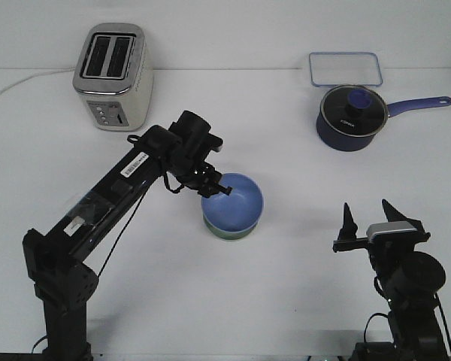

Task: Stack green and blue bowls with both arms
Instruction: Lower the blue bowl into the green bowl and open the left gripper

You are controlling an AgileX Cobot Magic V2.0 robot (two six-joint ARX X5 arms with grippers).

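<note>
**Left gripper at the blue bowl's rim, stack not yet made**

The left gripper [214,188] sits at the nine o'clock rim of the glossy periwinkle-blue round bowl [235,200]; whether its fingers pinch that rim or have let go, I cannot tell. The thin black jointed left arm [120,184] reaches in from seven o'clock. The right gripper [370,219] stands spread and empty, well apart at four o'clock. The blue bowl is just above the pale mint-green bowl [229,232], mid-table. I'd judge stacking is not done; next calls for lowering the blue bowl into the green one, making sure the fingers are open and lifting clear without dragging the bowl.
</note>
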